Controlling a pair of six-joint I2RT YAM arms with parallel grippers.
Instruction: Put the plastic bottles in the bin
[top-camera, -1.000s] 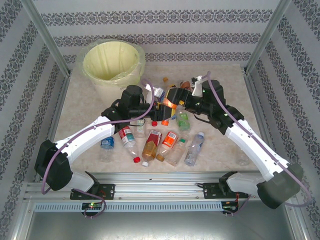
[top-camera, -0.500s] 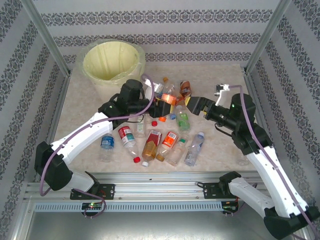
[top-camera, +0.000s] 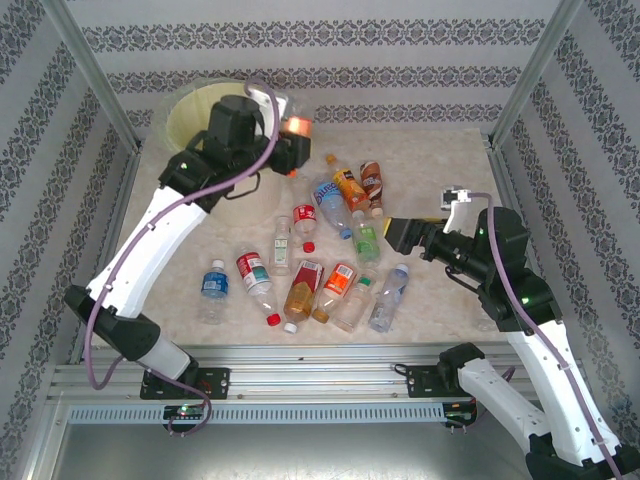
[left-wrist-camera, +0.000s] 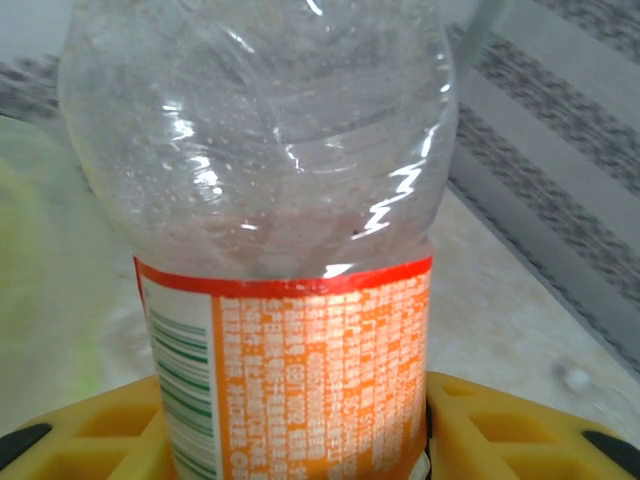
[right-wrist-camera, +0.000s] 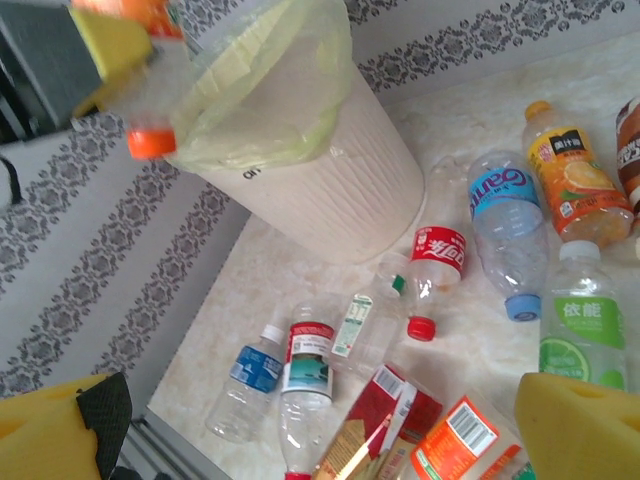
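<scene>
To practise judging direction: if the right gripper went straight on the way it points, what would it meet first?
Probably the left arm or the left wall beyond it, though which of the two is unclear.

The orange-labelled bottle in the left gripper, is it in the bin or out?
Out. The left gripper holds the orange-labelled bottle clamped between its yellow pads, in the air beside the rim of the bin, not dropped inside.

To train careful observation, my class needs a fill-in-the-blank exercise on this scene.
The left gripper is shut on a plastic bottle with an ____ label. The right gripper hangs with its jaws ____. The bin stands in the table's far ____ corner.
Missing: orange; open; left.
</scene>
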